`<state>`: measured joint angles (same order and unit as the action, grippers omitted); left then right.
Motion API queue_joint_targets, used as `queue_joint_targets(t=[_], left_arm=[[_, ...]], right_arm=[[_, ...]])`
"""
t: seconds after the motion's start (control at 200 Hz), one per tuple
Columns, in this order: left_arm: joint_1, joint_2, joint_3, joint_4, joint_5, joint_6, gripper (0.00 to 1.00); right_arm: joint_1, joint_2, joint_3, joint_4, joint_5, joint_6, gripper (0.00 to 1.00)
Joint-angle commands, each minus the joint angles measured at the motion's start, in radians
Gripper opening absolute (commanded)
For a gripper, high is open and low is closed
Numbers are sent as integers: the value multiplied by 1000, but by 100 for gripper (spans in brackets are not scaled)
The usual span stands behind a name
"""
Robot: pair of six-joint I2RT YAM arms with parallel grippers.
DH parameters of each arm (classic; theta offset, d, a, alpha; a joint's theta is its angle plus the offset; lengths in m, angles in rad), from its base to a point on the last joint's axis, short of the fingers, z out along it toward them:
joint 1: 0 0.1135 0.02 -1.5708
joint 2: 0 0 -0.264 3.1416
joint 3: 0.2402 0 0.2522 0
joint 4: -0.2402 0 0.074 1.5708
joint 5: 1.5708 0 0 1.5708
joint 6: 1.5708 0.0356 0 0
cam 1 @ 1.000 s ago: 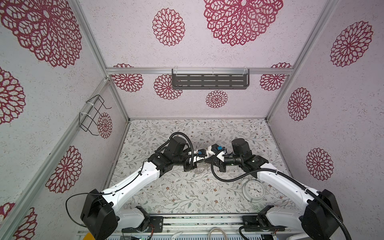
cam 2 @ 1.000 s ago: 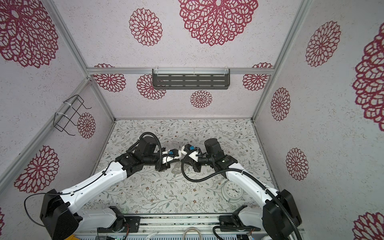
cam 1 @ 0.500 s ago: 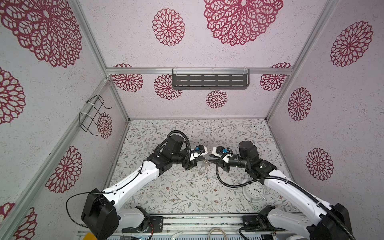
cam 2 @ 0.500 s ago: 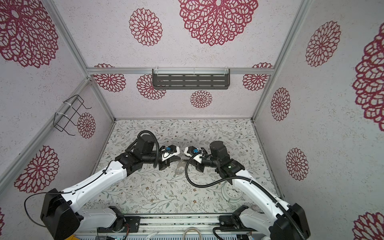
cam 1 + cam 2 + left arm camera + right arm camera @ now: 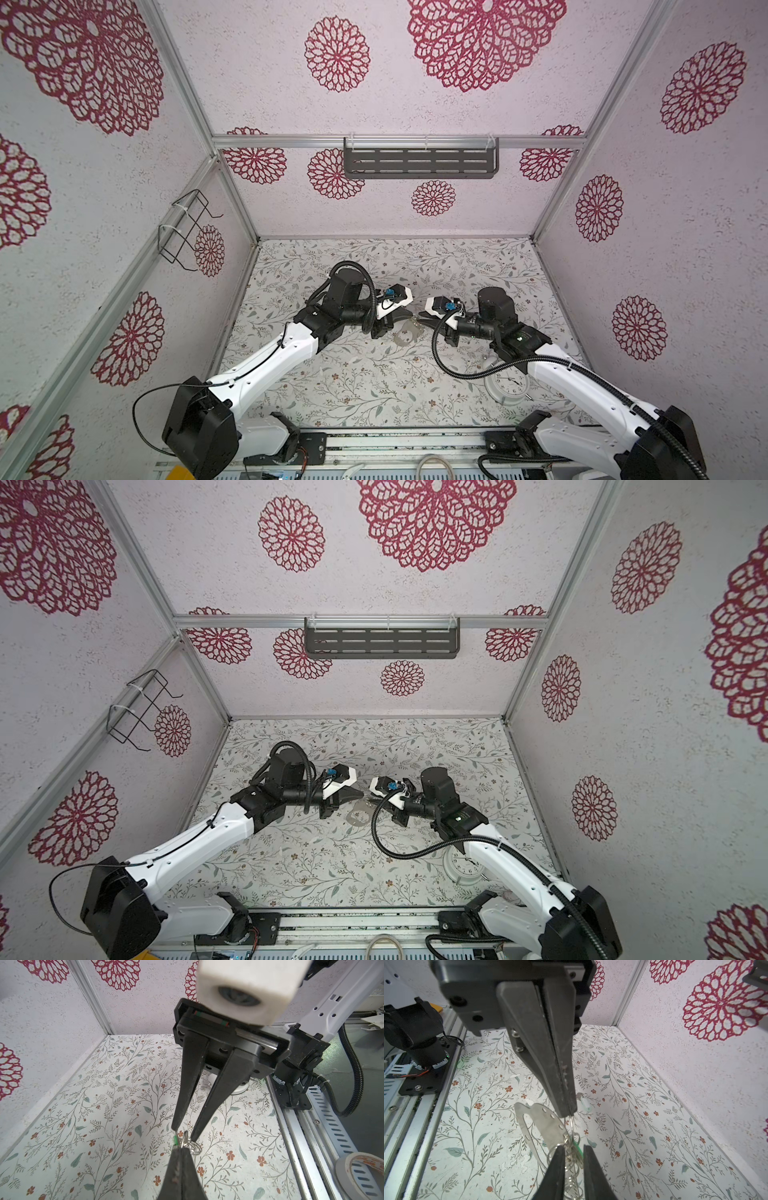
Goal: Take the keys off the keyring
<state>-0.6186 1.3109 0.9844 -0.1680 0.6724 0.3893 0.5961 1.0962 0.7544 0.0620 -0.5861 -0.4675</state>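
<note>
Near the centre of both top views, the two arms meet tip to tip over the pale, leaf-and-flower patterned worktop (image 5: 374, 390). The left tool (image 5: 408, 319) is closed tight on the keyring (image 5: 542, 1126), a flat dull grey-brown metal loop with a large oval opening and a bunch of thin silver wire rings at one end. Its tips pinch one of those wire rings, and the flat loop hangs slanted from the pinch. In a top view the keyring (image 5: 358, 816) shows just below the two tools.

The right tool (image 5: 573, 1147) stands narrowly parted, with one finger on each side of the ring bunch and a gap visible between the fingers and the wire. A bright green plastic tag (image 5: 578, 1148) sits in the bunch, just beside one of the right tool's fingers. Its key is too buried among the rings to make out.

A small dull-metal key with a pale whitish tag (image 5: 584, 1102) lies on the worktop, apart from the keyring. A round white alarm clock (image 5: 508, 384) lies in the lower right of the frame, partly under the right arm.
</note>
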Motion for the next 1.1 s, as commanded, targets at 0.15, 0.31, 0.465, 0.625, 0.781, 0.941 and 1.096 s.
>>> queue_joint_targets(t=[0.15, 0.31, 0.465, 0.625, 0.781, 0.941, 1.096], left_arm=[[3, -10, -4, 32, 32, -7, 0], [3, -6, -1, 22, 30, 2, 0], [3, 0, 10, 3, 32, 12, 0], [3, 7, 22, -13, 35, 22, 0], [0, 14, 31, -24, 37, 30, 0], [-6, 26, 46, -40, 39, 39, 0], [-4, 27, 57, -47, -10, 29, 9]], right_arm=[[-2, 9, 34, 75, -73, 30, 12], [-2, -5, 24, 70, -54, 23, 19], [-2, -16, 16, 71, -28, 8, 21], [-2, -17, 18, 72, -26, -2, 15], [-2, -16, 17, 67, -27, -12, 8], [-2, -12, 18, 69, -35, -14, 0], [-2, -11, 15, 65, -30, -24, 0]])
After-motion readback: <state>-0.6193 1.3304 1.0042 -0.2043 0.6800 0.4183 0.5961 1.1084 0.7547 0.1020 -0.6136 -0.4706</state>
